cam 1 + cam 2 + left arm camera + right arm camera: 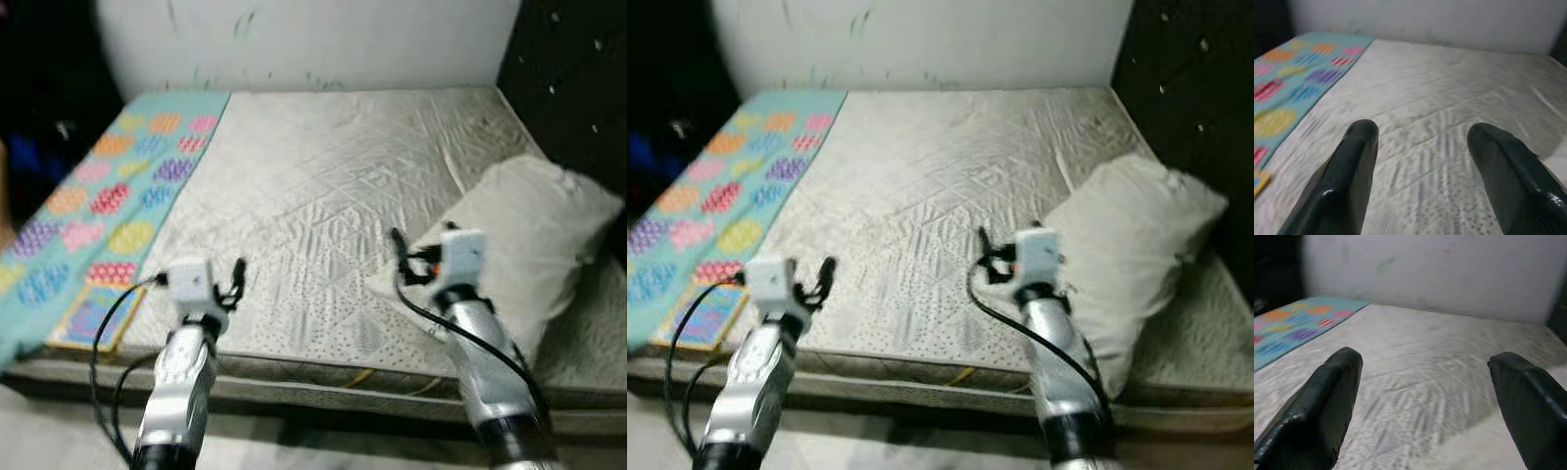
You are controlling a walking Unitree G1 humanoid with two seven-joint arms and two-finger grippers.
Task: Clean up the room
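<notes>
- While both arms reach forward over the near edge of the bed, the left gripper (235,279) hangs released, its two black fingers (1347,171) spread apart with nothing between them, well above the mattress (323,196) near its near left part.
- Just to the left of that gripper lies a turquoise blanket (108,186) with coloured dotted patches, running along the left edge of the mattress from the far corner to the near one.
- At the blanket's near end, by the near left corner of the mattress, sits a flat, colourful book-like thing (93,315); its picture is too blurred to read.
- The right gripper (400,257) is also released, fingers (1327,401) wide apart and empty, held over the mattress toward its near right part.
- Just beside that gripper, to its right, a white pillow (534,245) lies crumpled against the right edge of the mattress, close to the near right corner.
- Bare quilted mattress fills the middle, reaching back to a pale wall (313,39) at the far edge.
- A dark wall (578,69) stands along the right side.
</notes>
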